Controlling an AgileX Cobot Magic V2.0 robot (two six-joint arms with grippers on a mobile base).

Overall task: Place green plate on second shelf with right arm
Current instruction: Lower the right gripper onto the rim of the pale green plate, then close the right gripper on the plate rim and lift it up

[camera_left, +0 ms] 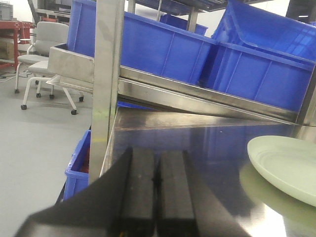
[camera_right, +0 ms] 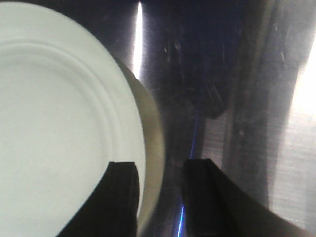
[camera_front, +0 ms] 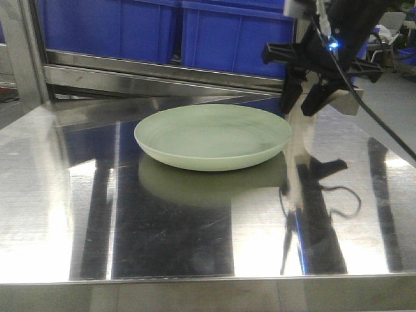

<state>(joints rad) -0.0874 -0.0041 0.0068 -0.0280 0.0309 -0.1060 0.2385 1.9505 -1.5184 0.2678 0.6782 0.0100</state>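
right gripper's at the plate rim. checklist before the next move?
1. Right gripper open: ok.
2. Its fingers straddle the green plate rim, one over the plate, one outside: ok.
3. Plate lying flat on the steel shelf: ok.
4. Finger contact with the rim: cannot tell.
5. Left gripper shut, away from the plate: ok.

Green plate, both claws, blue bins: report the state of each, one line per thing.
green plate: upright, empty, lying flat on the steel shelf, not lifted.
right claw: open, one finger over the plate's rim, the other outside it; not closed on it.
left claw: shut, holding nothing, away from the plate.
blue bins: standing on the shelf level above; contents hidden.
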